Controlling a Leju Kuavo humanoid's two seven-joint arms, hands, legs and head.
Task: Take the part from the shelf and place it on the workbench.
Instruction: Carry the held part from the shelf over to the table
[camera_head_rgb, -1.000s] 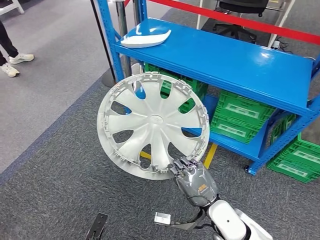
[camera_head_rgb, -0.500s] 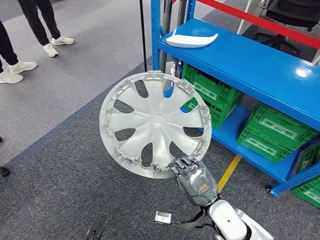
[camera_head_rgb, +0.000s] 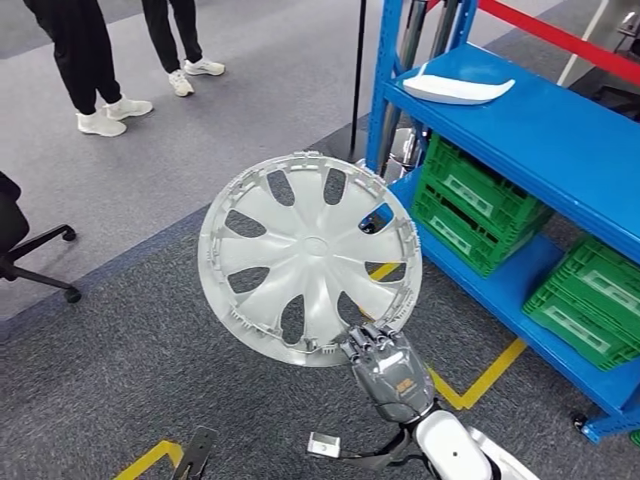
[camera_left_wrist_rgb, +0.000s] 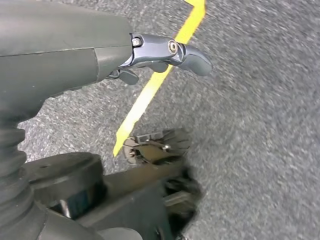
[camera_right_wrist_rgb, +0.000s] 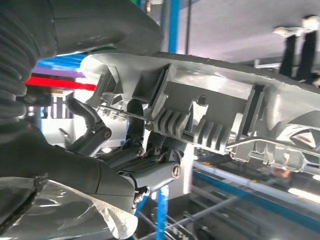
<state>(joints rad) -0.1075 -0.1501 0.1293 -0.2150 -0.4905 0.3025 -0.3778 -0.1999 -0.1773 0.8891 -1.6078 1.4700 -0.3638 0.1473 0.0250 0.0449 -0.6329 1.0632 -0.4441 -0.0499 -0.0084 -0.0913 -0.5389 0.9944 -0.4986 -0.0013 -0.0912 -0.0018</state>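
A: Right hand (camera_head_rgb: 390, 372) is up in front of the robot, fingers curled over the near rim of the silver hubcap (camera_head_rgb: 309, 255), gripping it by the edge. The white forearm comes in from the lower right.

B: And the hubcap itself?

A: Held out in the air over the grey carpet (camera_head_rgb: 113, 370), face tilted toward the camera, spokes and cut-outs plain to see. It's to the left of the blue shelf (camera_head_rgb: 558, 130) and apart from it.

B: What does the wrist camera give us?

A: Close on the back of the rim (camera_right_wrist_rgb: 196, 107), all ribs and clips, with the dark fingers (camera_right_wrist_rgb: 151, 170) hooked under it. How far the thumb wraps round, I can't tell; the part hides it.

B: Left hand?

A: Left hand (camera_left_wrist_rgb: 166, 52) hangs low above the carpet, over a yellow floor line (camera_left_wrist_rgb: 158, 82). Fingers loosely bent, holding nothing. That picture is blurred, so the detail is soft.

B: Anything else around?

A: A white curved part (camera_head_rgb: 459, 88) lies on the shelf's top board, green crates (camera_head_rgb: 475, 195) sit on the lower one. Two people's legs (camera_head_rgb: 83, 60) stand at the far left, cut off at the top. A chair base (camera_head_rgb: 38, 265) pokes in at the left edge.
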